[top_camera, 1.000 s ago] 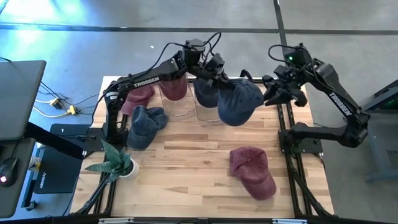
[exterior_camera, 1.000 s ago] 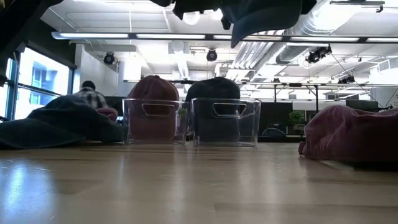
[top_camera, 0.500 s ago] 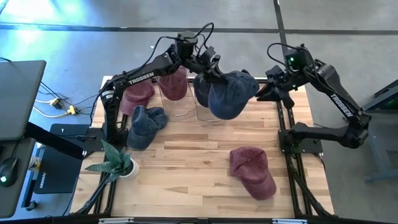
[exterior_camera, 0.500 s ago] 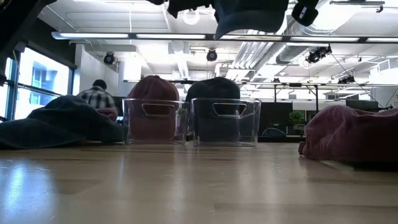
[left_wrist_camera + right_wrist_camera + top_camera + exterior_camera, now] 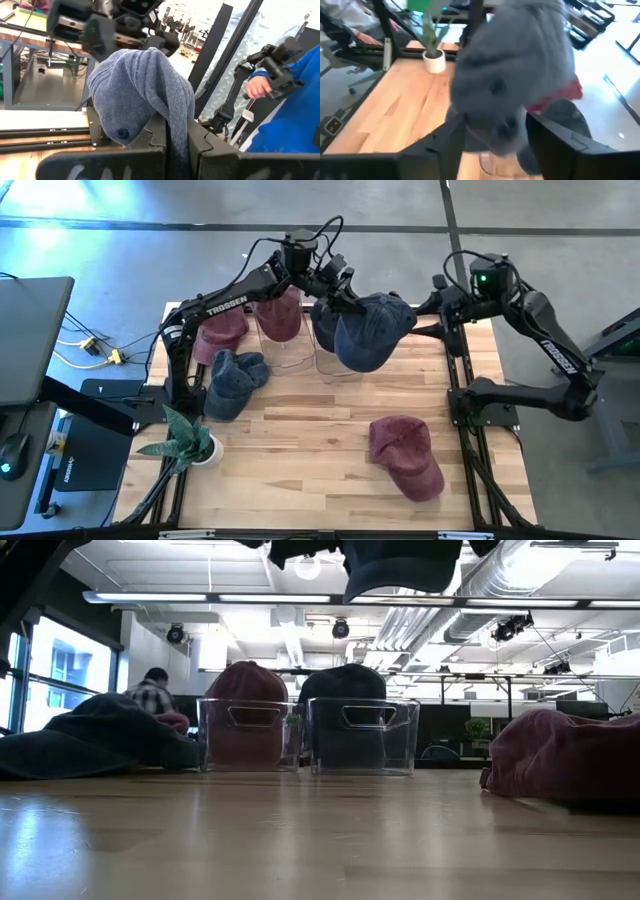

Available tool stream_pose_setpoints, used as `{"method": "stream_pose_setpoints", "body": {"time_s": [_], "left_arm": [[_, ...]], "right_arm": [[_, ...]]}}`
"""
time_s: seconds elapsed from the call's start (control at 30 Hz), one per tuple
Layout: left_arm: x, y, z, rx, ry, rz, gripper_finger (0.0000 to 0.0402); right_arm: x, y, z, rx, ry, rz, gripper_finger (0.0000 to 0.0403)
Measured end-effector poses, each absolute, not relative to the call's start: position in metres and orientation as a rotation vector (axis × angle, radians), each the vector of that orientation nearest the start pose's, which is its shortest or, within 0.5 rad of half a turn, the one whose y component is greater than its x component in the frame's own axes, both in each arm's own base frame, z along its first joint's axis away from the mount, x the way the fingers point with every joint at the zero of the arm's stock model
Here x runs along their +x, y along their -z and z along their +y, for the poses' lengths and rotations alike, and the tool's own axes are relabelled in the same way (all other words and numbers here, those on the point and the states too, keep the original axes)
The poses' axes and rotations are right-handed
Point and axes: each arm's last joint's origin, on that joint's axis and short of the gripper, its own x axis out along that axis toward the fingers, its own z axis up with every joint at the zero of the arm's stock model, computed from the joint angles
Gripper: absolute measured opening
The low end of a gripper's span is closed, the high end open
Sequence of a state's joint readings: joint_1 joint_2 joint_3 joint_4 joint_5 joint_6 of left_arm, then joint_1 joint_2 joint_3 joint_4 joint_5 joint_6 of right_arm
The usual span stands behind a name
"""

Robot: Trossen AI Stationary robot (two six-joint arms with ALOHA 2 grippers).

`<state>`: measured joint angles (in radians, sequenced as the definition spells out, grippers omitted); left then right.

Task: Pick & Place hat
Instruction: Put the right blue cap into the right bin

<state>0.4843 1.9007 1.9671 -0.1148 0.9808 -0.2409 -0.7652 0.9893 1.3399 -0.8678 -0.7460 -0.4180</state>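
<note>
- Blue cloth is what matters here: a blue cap point(image 5: 370, 332) hangs in the air over the far middle of the desk point(image 5: 300, 430), above the right-hand one of two clear bins point(image 5: 363, 736) at the far edge.
- Left pincer point(image 5: 340, 292) is clenched on the cap's upper edge; in the left wrist view the fabric point(image 5: 142, 95) drapes down over its dark fingers.
- Right pincer point(image 5: 440, 305) sits just beside the cap's right side, at the desk's far right corner. Its fingers look parted in the right wrist view, with the cap point(image 5: 512, 75) filling the space ahead of them, though I cannot tell whether they touch it.
- Key relation: the cap hangs below and slightly right of the left pincer, with its crown swinging toward the right arm. The bin below already holds a dark cap point(image 5: 345, 690), and the bin beside it holds a red one point(image 5: 247, 690).
- Against the frame a second ago, the cap has moved left and nearer the bins, and the right arm has stayed close beside it.
- Other caps lie about: a red one point(image 5: 405, 455) at the near right, plus a blue one point(image 5: 235, 378) and a red one point(image 5: 225, 332) at the left.
- My judgement: lowering into the bin now rests on the left arm alone.
</note>
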Motion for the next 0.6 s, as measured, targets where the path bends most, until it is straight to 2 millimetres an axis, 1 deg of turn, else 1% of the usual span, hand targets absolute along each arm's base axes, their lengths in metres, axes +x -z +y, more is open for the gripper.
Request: {"method": "stream_pose_setpoints", "body": {"time_s": [0.07, 0.13, 0.2, 0.23, 0.27, 0.33, 0.37, 0.5, 0.53, 0.6], "left_arm": [[0.392, -0.425, 0.179, -0.269, 0.488, 0.096, 0.0009], [0.392, -0.425, 0.179, -0.269, 0.488, 0.096, 0.0009], [0.392, -0.425, 0.179, -0.269, 0.487, 0.096, 0.0009], [0.392, -0.425, 0.179, -0.269, 0.487, 0.096, 0.0009], [0.392, -0.425, 0.179, -0.269, 0.487, 0.096, 0.0009], [0.392, -0.425, 0.178, -0.282, 0.503, 0.102, 0.0009], [0.391, -0.426, 0.177, -0.296, 0.526, 0.106, 0.0009], [0.387, -0.433, 0.174, -0.331, 0.629, 0.102, 0.0009], [0.387, -0.435, 0.174, -0.336, 0.647, 0.094, 0.0009], [0.387, -0.440, 0.172, -0.344, 0.673, 0.078, 0.0009]], "right_arm": [[0.136, -0.419, -0.098, -0.041, -0.084, 0.374, 0.0154], [0.139, -0.418, -0.096, -0.019, -0.109, 0.377, 0.0103], [0.139, -0.417, -0.093, 0.006, -0.126, 0.384, 0.0044], [0.137, -0.417, -0.091, 0.018, -0.130, 0.393, 0.0023], [0.135, -0.416, -0.090, 0.027, -0.134, 0.400, 0.0012], [0.131, -0.417, -0.085, 0.064, -0.181, 0.390, 0.0018], [0.129, -0.418, -0.082, 0.095, -0.232, 0.368, 0.0020], [0.123, -0.429, -0.071, 0.202, -0.524, 0.230, 0.0004], [0.124, -0.431, -0.070, 0.218, -0.568, 0.210, 0.0004], [0.125, -0.434, -0.071, 0.229, -0.569, 0.200, 0.0009]]}}
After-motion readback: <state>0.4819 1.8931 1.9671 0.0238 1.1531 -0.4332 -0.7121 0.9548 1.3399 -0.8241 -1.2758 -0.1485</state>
